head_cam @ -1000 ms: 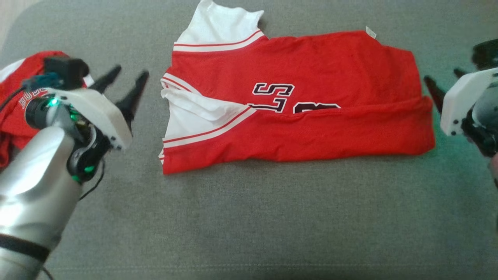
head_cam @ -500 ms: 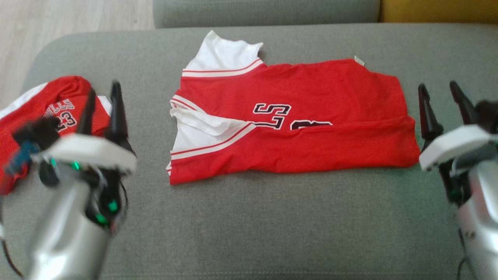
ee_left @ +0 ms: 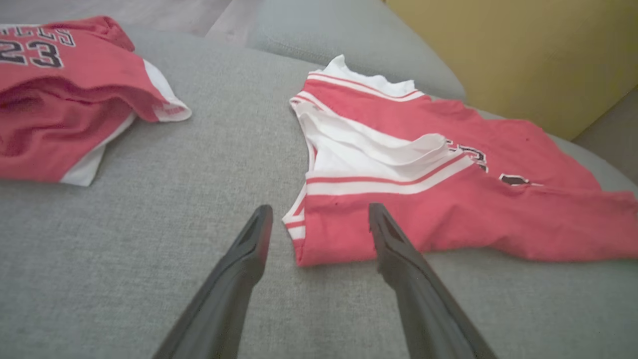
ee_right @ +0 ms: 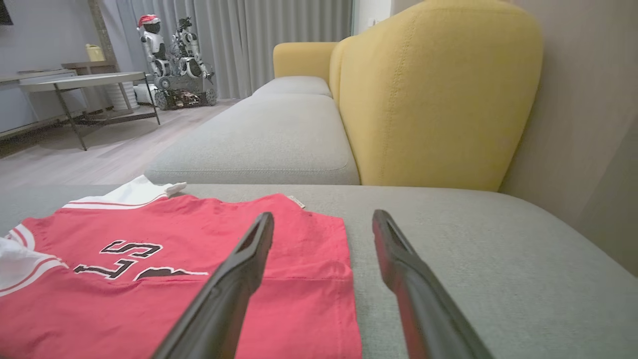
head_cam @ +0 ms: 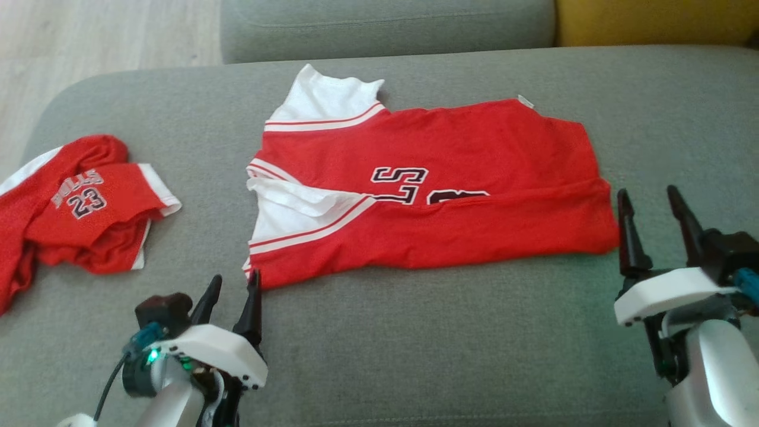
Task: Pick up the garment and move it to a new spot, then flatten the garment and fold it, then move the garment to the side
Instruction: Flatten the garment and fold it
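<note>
Garment (head_cam: pixel 433 196) lying half-folded across the sofa cushion (head_cam: pixel 415 338), fold in progress, left gripper (head_cam: pixel 236 276) and right gripper (head_cam: pixel 646 191) hovering wide open by its near corners, next likely needing both corners pinched.

A home living room: a long grey sofa (ee_right: pixel 279 134) with a yellow backrest (ee_right: pixel 433 94), wood floor (ee_right: pixel 99 154) beside it, and grey curtains (ee_right: pixel 259 35) and a low table (ee_right: pixel 79 80) beyond its far end.
</note>
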Tool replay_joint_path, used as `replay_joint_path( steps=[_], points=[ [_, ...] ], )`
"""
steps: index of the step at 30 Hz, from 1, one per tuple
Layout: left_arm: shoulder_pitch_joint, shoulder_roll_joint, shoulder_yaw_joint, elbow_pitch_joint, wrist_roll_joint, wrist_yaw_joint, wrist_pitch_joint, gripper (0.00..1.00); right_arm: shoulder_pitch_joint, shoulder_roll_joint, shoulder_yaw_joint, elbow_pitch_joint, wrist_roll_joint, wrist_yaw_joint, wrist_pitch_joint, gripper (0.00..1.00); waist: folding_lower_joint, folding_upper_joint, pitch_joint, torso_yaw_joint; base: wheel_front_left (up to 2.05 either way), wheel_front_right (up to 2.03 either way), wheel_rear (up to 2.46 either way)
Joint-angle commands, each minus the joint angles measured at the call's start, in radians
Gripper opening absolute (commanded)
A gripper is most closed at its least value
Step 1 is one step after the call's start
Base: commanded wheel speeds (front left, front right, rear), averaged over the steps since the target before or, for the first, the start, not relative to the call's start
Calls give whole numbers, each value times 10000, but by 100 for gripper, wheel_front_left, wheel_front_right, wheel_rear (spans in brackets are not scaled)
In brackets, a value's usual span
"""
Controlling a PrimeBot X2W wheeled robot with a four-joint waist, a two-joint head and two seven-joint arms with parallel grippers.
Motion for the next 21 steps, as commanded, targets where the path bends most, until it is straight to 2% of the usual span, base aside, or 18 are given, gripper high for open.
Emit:
replay_joint_path(
  steps=[1, 4, 12, 21],
  points=[
    [-734, 98, 273, 147, 80, -1, -4, 100, -206, 85, 19, -610, -178, 17, 71, 100, 0, -1, 62, -189, 0, 0, 0],
    [-892, 87, 218, 546, 127, 39, 79, 100, -202, 158, -34, -822, -264, 17, 154, 100, 0, -1, 100, -326, 0, 0, 0],
    [-1623, 93, 81, 2066, 377, 524, 522, 100, -132, 176, -50, -1430, -264, 17, 389, 100, 0, -1, 221, -742, 0, 0, 0],
    [-2117, 67, -417, 3353, 655, 613, 1352, 100, -88, 115, -23, -1723, -232, 17, 493, 100, 0, -1, 278, -957, 0, 0, 0]
  ],
)
